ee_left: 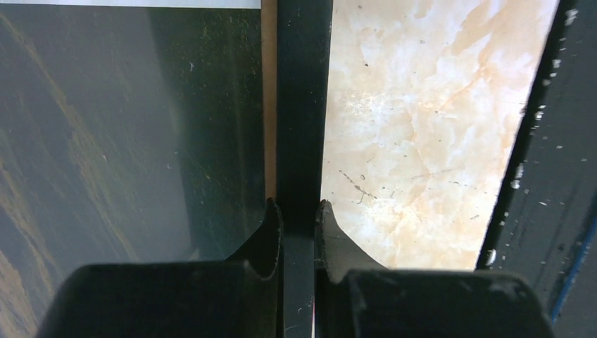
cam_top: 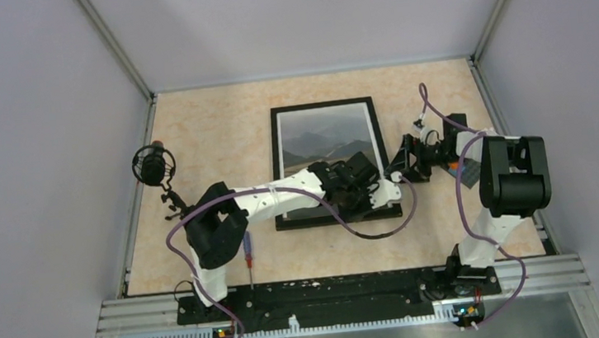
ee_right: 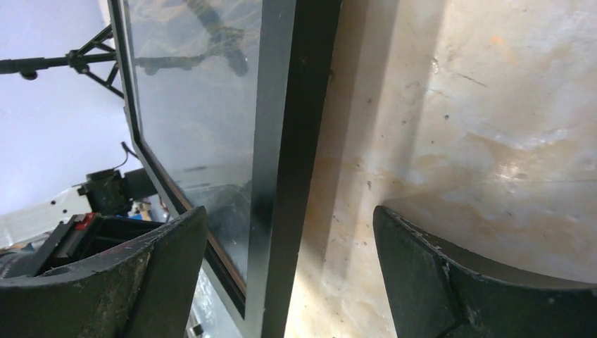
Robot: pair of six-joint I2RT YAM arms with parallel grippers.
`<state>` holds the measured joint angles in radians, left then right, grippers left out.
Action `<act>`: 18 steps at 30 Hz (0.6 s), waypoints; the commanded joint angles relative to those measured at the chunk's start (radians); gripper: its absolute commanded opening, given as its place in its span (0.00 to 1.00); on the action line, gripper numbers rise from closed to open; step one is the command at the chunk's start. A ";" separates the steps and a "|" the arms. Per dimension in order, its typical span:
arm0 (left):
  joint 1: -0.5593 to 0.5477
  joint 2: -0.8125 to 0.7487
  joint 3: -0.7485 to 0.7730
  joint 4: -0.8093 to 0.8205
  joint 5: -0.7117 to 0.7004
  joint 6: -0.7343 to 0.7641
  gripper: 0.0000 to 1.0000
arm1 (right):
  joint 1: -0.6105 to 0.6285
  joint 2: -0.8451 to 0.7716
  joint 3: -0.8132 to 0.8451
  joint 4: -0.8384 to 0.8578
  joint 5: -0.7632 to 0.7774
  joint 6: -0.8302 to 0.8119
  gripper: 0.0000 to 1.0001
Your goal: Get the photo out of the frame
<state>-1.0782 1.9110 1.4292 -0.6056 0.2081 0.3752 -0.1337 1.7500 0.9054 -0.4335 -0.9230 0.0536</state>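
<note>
The frame (cam_top: pixel 321 105) is held up off the table at its right side, glass side up, with the mountain photo (cam_top: pixel 328 137) showing inside it. My left arm reaches across the frame's lower part, and my left gripper (cam_top: pixel 387 191) is at its right border. In the left wrist view the gripper (ee_left: pixel 299 211) is shut on the thin black border (ee_left: pixel 303 84), with the dark photo (ee_left: pixel 105 141) to its left. My right gripper (cam_top: pixel 402 166) is just beyond, at the same border. In the right wrist view it (ee_right: pixel 288 211) is open and straddles the black border (ee_right: pixel 299 105), one finger over the glass (ee_right: pixel 197 91) and one over the table.
A black round microphone on a small stand (cam_top: pixel 152 164) is at the table's left side. A screwdriver with a red and blue handle (cam_top: pixel 247 253) lies near the left arm's base. Grey walls enclose the beige marbled table (cam_top: pixel 210 136). A metal rail (cam_top: pixel 341 291) runs along the front.
</note>
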 commanded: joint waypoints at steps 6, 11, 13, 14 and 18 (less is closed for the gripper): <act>0.066 -0.110 0.010 0.017 0.218 -0.025 0.00 | -0.003 0.086 0.016 0.027 -0.244 0.033 0.83; 0.066 -0.122 0.008 0.021 0.244 -0.008 0.00 | -0.003 0.117 -0.019 0.096 -0.344 0.111 0.73; 0.066 -0.126 0.002 0.034 0.250 -0.008 0.00 | -0.003 0.132 -0.027 0.119 -0.391 0.139 0.69; 0.067 -0.127 0.001 0.041 0.253 -0.006 0.00 | -0.002 0.135 -0.030 0.129 -0.405 0.152 0.67; 0.066 -0.114 0.008 0.046 0.269 -0.011 0.00 | 0.007 0.142 -0.061 0.203 -0.429 0.217 0.65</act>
<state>-1.0115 1.8576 1.4284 -0.6041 0.3752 0.3763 -0.1333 1.8862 0.8742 -0.3340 -1.2613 0.1982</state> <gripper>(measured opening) 0.107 0.663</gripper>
